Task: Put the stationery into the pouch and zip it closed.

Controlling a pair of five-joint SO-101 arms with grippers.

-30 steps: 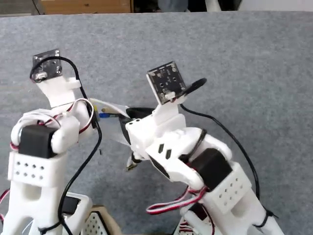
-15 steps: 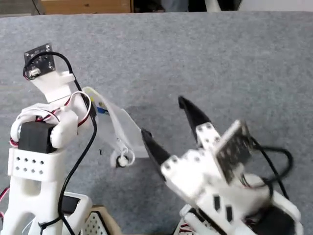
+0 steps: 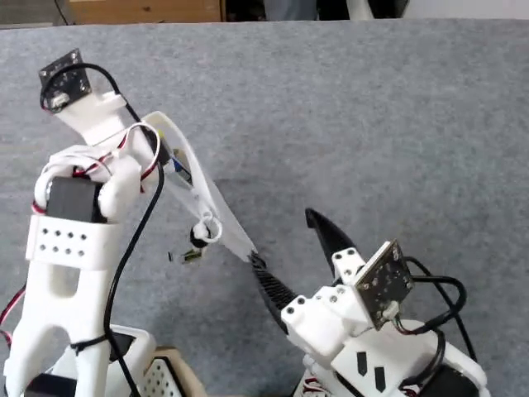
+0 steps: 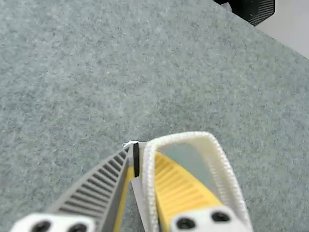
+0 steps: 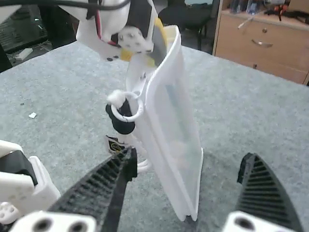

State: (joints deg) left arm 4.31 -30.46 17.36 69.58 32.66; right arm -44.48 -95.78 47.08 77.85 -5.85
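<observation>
High view shows the left gripper [image 4: 142, 159] clamped on the pouch's [image 3: 211, 203] upper end, holding it up at a slant; the right gripper [image 3: 283, 240] gapes wide, empty, around the pouch's lower end.

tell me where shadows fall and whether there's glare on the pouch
High view: the light is even, with a faint soft shadow on the table beside the pouch. Right wrist view: the pouch looks translucent and lit through, with a mild sheen but no hard glare, and a dim shadow lies at its foot. Left wrist view: flat light on the table, no distinct shadows.
</observation>
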